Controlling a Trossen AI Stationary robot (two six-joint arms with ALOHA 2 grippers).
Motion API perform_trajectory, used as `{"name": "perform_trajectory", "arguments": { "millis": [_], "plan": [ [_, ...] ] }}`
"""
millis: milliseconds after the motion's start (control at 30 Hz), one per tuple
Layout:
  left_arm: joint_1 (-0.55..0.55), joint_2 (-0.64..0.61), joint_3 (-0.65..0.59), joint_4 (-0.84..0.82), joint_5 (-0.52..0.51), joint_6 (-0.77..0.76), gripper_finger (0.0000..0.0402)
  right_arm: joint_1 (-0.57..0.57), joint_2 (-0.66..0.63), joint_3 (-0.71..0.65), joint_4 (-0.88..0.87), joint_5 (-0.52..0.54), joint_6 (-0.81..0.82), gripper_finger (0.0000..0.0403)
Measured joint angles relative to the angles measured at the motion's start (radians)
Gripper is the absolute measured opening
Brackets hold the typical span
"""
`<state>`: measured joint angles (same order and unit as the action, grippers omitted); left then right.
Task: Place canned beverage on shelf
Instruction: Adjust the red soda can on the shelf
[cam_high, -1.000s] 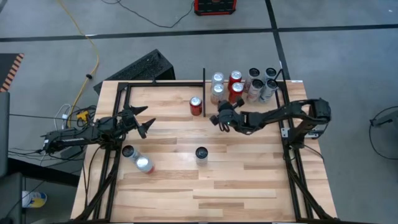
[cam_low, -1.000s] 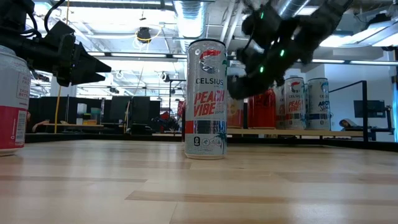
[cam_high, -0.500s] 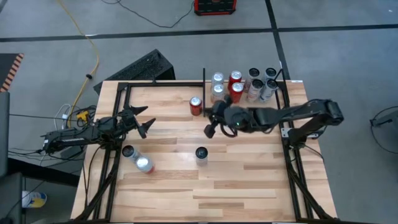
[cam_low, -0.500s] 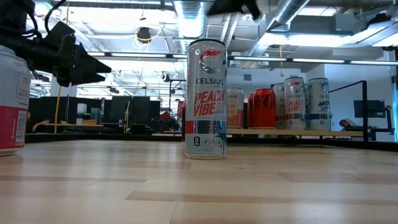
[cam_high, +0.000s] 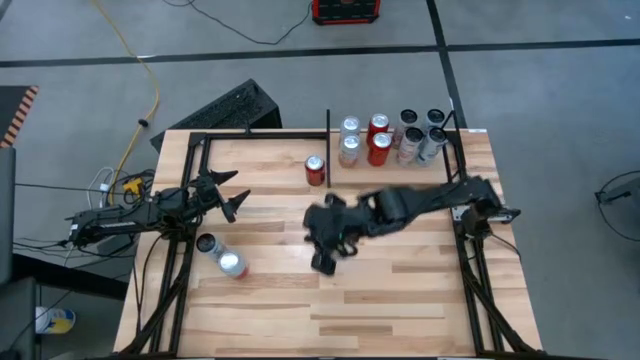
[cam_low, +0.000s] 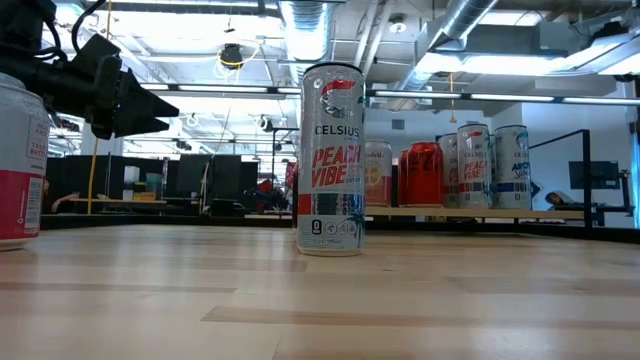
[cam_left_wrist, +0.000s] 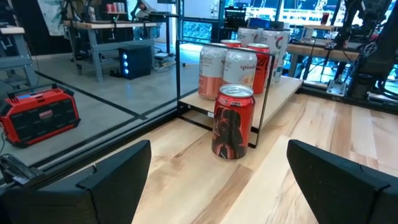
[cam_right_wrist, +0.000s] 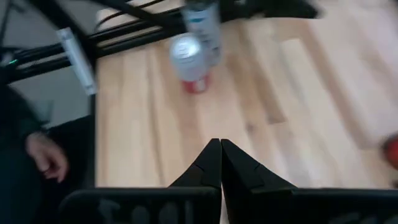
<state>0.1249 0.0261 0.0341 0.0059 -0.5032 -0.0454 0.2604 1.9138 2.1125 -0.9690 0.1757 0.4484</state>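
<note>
High view: right gripper (cam_high: 325, 243) now swung from beside the shelf (cam_high: 440, 160) at upper right to frame centre, above the Celsius can (cam_low: 331, 160), pinched shut, empty. Low view: can upright, centre, untouched, shelf behind. Left gripper (cam_high: 228, 200) spread wide, empty, centre left.

You had a red toolbox-like case (cam_high: 345, 11) on the grey floor beyond the table, with a yellow cable (cam_high: 140, 62) trailing past a black slatted crate (cam_high: 232, 107) near the table's far left corner. From the left wrist view, the same red case (cam_left_wrist: 38, 121) sat on the floor. A person's hand (cam_right_wrist: 45, 157) showed beside the table edge.
</note>
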Motion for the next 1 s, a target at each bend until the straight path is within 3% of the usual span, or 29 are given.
{"name": "perform_trajectory", "arguments": {
  "millis": [200, 300, 533, 733, 1000],
  "plan": [
    [0.0, 0.0, 0.0, 0.0, 0.0, 0.0, 0.0361, 0.062, 0.074, 0.045, 0.039, 0.056, -0.015, 0.0025],
    [0.0, 0.0, 0.0, 0.0, 0.0, 0.0, 0.0361, 0.056, 0.116, 0.046, 0.139, 0.08, -0.114, 0.0025],
    [0.0, 0.0, 0.0, 0.0, -0.001, 0.0, 0.0361, 0.002, 0.203, 0.045, 0.36, -0.02, -0.363, 0.0025],
    [0.0, 0.0, 0.0, 0.0, -0.001, 0.0, 0.0361, -0.095, 0.178, 0.044, 0.223, 0.039, -0.338, 0.0025],
    [0.0, 0.0, 0.0, 0.0, -0.001, 0.0, 0.0361, -0.3, 0.157, 0.046, 0.214, 0.057, -0.265, 0.0025]
  ]
}}
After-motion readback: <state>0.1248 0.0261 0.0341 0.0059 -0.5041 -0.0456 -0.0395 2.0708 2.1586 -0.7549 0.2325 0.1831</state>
